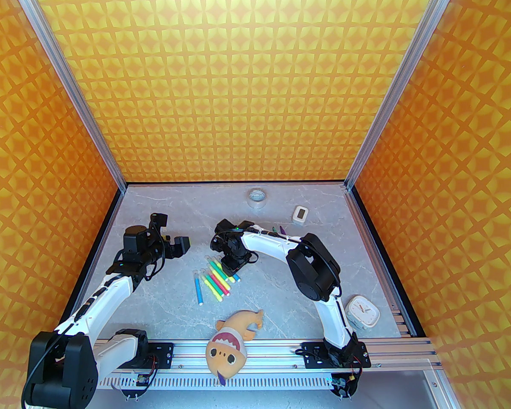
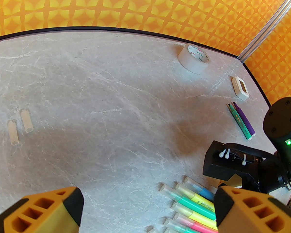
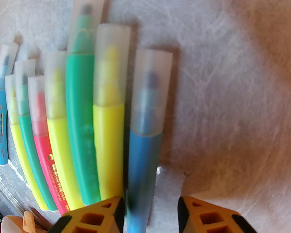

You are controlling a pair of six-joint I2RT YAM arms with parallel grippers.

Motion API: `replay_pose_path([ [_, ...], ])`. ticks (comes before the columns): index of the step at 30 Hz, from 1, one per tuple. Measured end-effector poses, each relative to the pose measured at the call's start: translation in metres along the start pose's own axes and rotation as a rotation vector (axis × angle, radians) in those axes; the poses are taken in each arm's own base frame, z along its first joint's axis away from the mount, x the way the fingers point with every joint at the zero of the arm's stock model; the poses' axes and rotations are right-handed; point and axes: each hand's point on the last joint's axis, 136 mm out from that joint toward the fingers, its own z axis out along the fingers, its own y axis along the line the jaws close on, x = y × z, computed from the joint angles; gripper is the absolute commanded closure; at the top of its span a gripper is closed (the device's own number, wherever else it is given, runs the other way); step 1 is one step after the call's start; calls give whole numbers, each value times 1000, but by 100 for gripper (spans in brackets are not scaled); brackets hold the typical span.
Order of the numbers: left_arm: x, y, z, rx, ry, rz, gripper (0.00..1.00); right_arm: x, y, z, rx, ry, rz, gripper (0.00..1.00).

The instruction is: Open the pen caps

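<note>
While the right claw straddles a blue marker, the left claw hangs wide open to the left.
Most pen caps (frosted, whitish tubes) sit on a fanned row of markers at mid tabletop. The right claw's fingers stand narrowly apart, one beside the blue barrel, a gap at the other, so nothing is gripped. In the left wrist view, two loose caps lie side by side on bare tabletop, well apart from the row.
</note>
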Motion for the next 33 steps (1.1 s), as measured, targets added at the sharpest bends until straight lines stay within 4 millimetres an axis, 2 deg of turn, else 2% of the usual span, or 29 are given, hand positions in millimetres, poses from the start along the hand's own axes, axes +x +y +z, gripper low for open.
replay_pose_path([
  [16, -7, -5, -6, 7, -29, 18, 7, -5, -11, 8, 137, 66, -3, 67],
  [24, -7, -5, -6, 7, -28, 21, 7, -6, -10, 10, 179, 95, 2, 71],
  [28, -7, -5, -6, 7, -28, 22, 7, -6, -8, 10, 183, 99, 11, 80],
  [33, -7, -5, -6, 7, -28, 24, 7, -6, -9, 9, 194, 101, 17, 85],
])
